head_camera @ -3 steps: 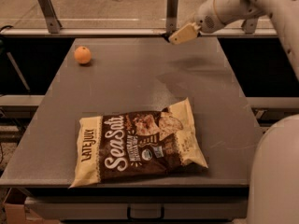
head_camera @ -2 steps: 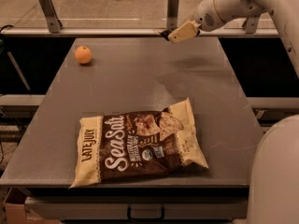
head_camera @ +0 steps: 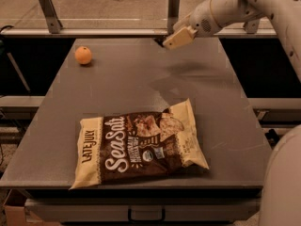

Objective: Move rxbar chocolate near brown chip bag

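ok so the tool is hanging over the far edge of the counter, up at the back right, with the arm reaching in from the right side; honestly I can't tell if it's clamped or loose from this angle. There's 1 little dark sliver poking out at its tip, and I'm reading that as the chocolate bar, mostly because nothing small and black is lying anywhere on the counter; so my guess is it's being carried up in the air, not resting on anything.

The chip bag is lying flat near the front edge, well apart from the tool, label facing up; the orange is sitting alone at the far left corner, out of the way of any straight path between the 2. Being held high like that makes sense to me; it's keeping the bar clear of the surface while it's travelling, and the bag's far side is leaving plenty of open counter to set down on.

Comparing with 1 second back: the tool is drifting a touch to the left and a hair lower, so it's looking like part of the swing toward the bag; the bag and the orange aren't budging at all. Most of the trip is already behind it, I'd say.
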